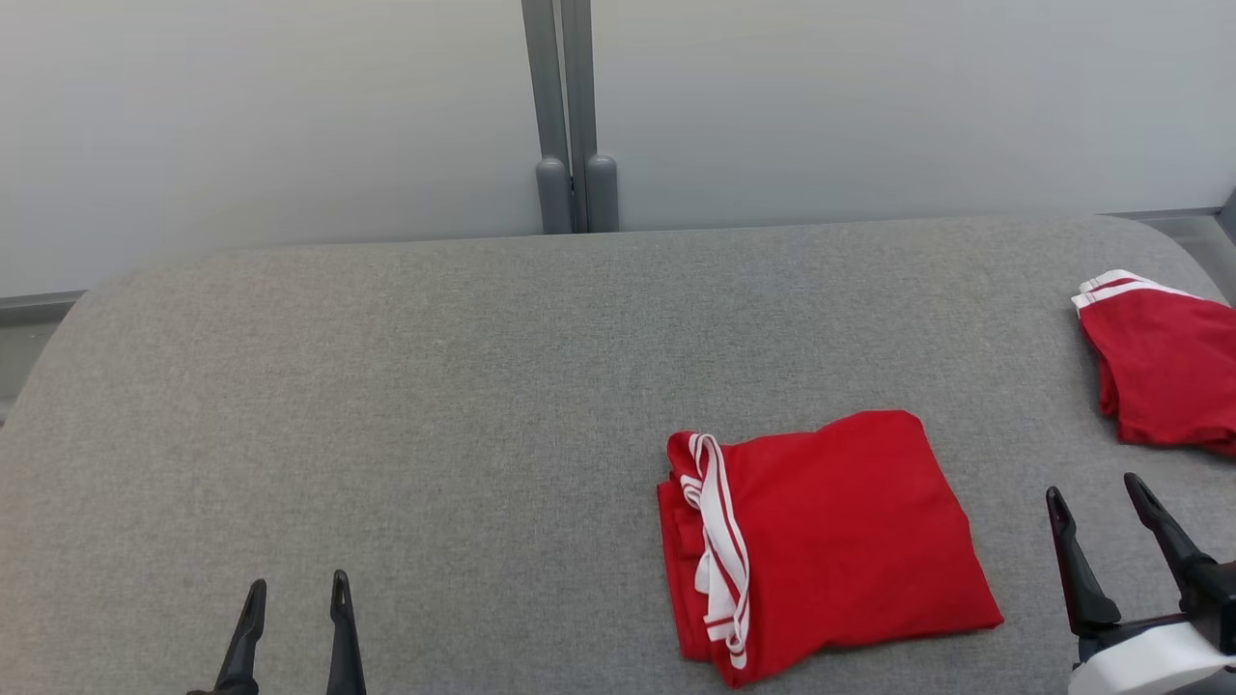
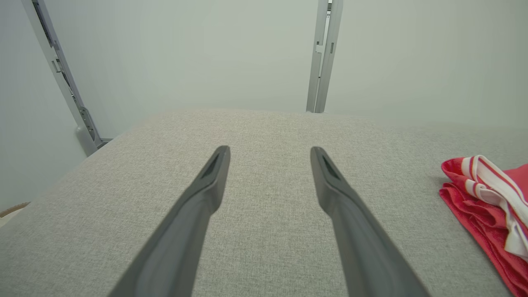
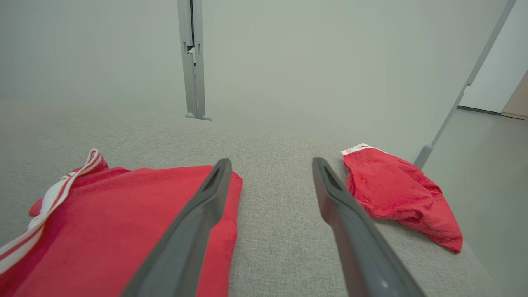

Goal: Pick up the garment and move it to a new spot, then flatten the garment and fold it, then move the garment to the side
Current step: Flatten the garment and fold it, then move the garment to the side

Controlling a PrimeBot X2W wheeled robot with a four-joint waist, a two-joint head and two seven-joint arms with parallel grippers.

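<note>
Most of your task looks done: the folded red white-trimmed cloth garment (image 1: 830,541) lies by the grey fabric worktop (image 1: 386,386)'s near edge, right of centre, awaiting the sideways move, while your left gripper (image 1: 297,581) and right gripper (image 1: 1093,487) gape empty.

No readable text (labels, numbers, signs) anywhere.

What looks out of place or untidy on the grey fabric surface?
Little. The folded red garment with white striped trim lies slightly askew, its trim bunched along its left edge. A second red garment, rumpled, sits at the right edge of the grey fabric surface. Nothing looks spilled or damaged.
</note>
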